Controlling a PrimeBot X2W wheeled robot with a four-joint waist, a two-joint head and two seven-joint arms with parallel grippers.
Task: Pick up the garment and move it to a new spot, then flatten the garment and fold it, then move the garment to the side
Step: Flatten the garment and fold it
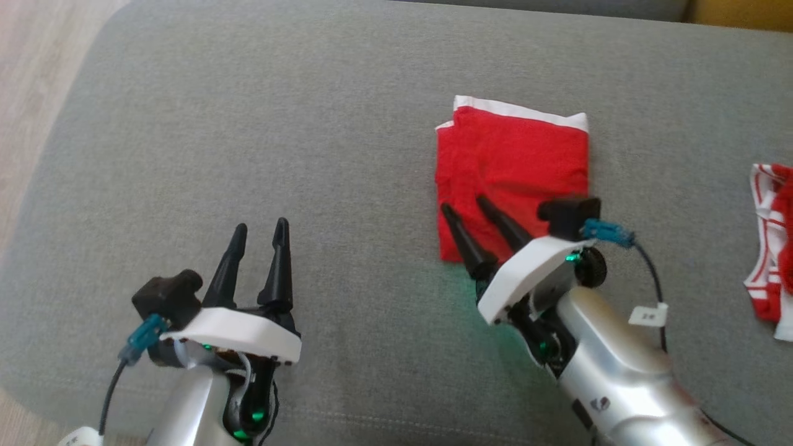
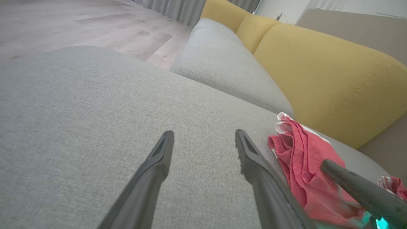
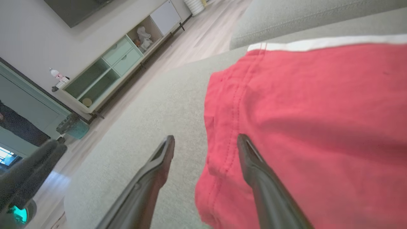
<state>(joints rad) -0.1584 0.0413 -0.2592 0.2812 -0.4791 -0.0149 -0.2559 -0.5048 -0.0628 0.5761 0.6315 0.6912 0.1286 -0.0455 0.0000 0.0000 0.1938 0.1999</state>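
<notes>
1. Garment (image 1: pixel 513 167): red cloth w/ a white band along its far edge, lying flat in a neat folded square on the grey sofa seat (image 1: pixel 310 124), right of centre
2. Right hand (image 1: pixel 464 204): fingers spread apart, gripping nothing. Tips are over the garment's near-left corner. From its own wrist cam, one finger is above the red cloth and the other above bare seat, so the stitched edge runs between them. Can't tell if the tips touch the fabric
3. Why there, I'd say: the folded layers stack at that corner, so a pinch there should take the whole bundle w/o undoing the fold
4. Left hand (image 1: pixel 261 225): also wide open and empty, over bare seat well apart from the garment. Prob. parked out of the way, since one hand is enough for a small bundle
5. Another red-and-white striped piece (image 1: pixel 771 235) lies bunched at the seat's right edge, apart from the folded one. Less free room on that side
6. Progress, by my reckoning: fold looks done, only the move to the side is left. Risk is the top layer sliding if just one layer gets caught
</notes>
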